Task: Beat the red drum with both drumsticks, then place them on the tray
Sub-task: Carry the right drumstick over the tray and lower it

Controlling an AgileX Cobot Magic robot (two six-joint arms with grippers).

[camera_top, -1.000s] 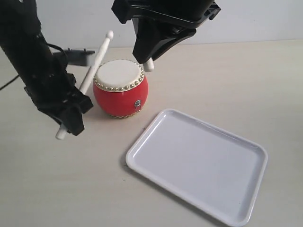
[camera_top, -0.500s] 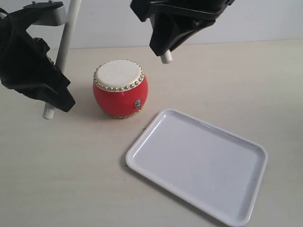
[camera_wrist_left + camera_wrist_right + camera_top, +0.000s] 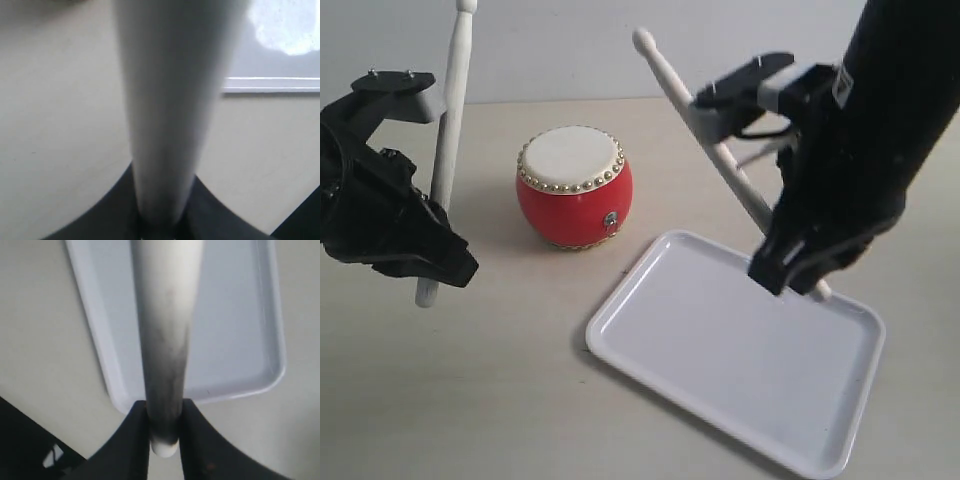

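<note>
Clamping one drumstick near its butt, the left gripper holds it almost upright, clear of the red drum, which stands near it toward the other arm. The right gripper is closed on the second drumstick, tip slanting up toward the drum, butt low over the tray beneath, probably readying a placement.

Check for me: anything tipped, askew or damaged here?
Nothing serious. The red drum stands upright and the tray lies flat. The left drumstick looks intact; the right drumstick shows a dark smudge along its shaft in the right wrist view, possibly only shadow.
</note>
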